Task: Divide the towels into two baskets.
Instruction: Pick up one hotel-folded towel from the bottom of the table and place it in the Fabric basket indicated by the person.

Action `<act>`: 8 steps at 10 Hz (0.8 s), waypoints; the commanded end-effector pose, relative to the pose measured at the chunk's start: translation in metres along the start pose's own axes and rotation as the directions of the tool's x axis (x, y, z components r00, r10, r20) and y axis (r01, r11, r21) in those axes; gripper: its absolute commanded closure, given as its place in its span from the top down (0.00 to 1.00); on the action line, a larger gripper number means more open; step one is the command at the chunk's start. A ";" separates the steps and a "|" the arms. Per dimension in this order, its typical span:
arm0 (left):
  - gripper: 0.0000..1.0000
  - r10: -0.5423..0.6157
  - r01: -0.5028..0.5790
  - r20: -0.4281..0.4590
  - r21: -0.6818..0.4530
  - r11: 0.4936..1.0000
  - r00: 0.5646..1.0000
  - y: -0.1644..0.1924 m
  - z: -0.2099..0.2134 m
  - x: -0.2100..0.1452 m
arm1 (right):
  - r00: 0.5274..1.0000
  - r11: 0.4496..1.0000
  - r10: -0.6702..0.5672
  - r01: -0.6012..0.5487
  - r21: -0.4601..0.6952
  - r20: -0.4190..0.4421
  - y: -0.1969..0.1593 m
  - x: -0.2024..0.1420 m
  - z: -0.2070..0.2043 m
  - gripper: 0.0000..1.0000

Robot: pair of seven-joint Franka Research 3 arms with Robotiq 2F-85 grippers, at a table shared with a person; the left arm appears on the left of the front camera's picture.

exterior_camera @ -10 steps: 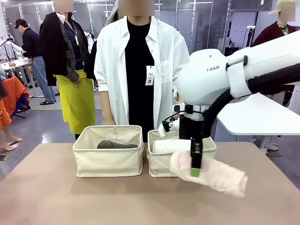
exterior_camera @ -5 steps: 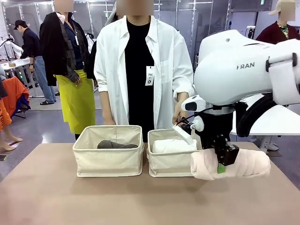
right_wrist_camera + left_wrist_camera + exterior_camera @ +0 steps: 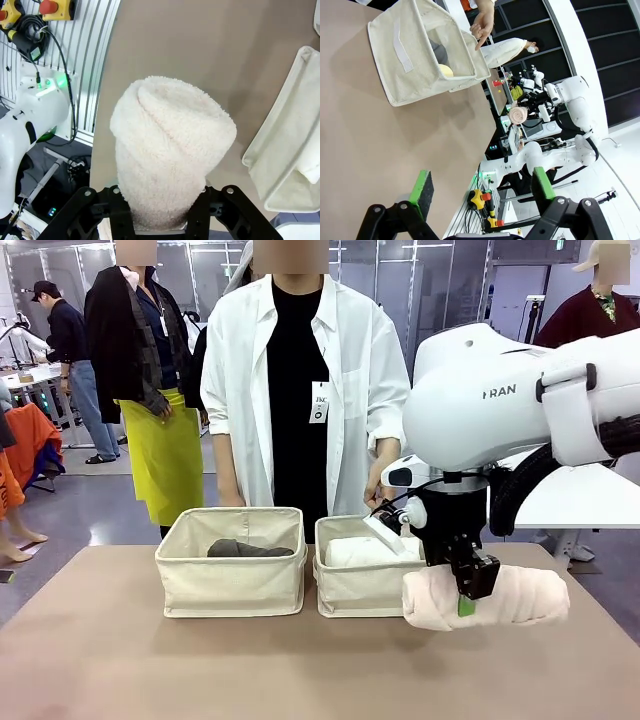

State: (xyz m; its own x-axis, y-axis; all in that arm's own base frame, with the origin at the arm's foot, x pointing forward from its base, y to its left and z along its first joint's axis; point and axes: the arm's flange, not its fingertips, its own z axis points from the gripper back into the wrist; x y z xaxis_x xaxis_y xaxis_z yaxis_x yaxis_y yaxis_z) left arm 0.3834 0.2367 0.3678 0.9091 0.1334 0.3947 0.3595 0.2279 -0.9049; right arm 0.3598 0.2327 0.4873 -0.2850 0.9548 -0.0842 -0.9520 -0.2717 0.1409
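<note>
My right gripper (image 3: 468, 592) is shut on the pale pink towel (image 3: 487, 600) and holds it level above the table, just right of the right basket (image 3: 345, 592). In the right wrist view the pink towel (image 3: 170, 145) stands up between the fingers, beside that basket (image 3: 285, 150). A white towel (image 3: 365, 551) lies in the right basket. The left basket (image 3: 230, 585) holds a dark grey towel (image 3: 248, 549). My left gripper (image 3: 482, 186) is open and empty over bare table, some way from the left basket (image 3: 415, 55), where the end of a yellow towel (image 3: 446, 70) shows.
A person in a white shirt (image 3: 300, 390) stands at the far side, one hand (image 3: 380, 485) hanging just behind the right basket. More people stand farther back. The brown tabletop (image 3: 150, 660) in front of both baskets is bare.
My right arm swung the pink towel from a tilted pose in front of the right basket to a level pose at its right side, then drifted slightly left.
</note>
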 end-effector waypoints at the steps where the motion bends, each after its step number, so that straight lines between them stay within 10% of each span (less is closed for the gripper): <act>1: 1.00 -0.013 0.013 -0.004 0.004 1.000 1.000 -0.005 0.002 -0.002 | 0.999 0.999 0.035 -0.035 -0.042 -0.012 -0.022 0.000 0.003 0.37; 8: 1.00 -0.013 0.013 -0.004 0.004 1.000 1.000 -0.005 0.002 -0.002 | 0.999 0.989 0.023 -0.027 -0.144 -0.029 -0.160 0.011 0.050 0.37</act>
State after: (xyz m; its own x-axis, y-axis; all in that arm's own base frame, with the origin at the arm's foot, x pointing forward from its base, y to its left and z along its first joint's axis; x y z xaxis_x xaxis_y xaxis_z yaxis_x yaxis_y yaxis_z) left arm 0.3835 0.2366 0.3678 0.9091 0.1331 0.3948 0.3596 0.2279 -0.9049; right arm 0.4979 0.2795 0.5112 -0.3224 0.9386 -0.1228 -0.9457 -0.3249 -0.0004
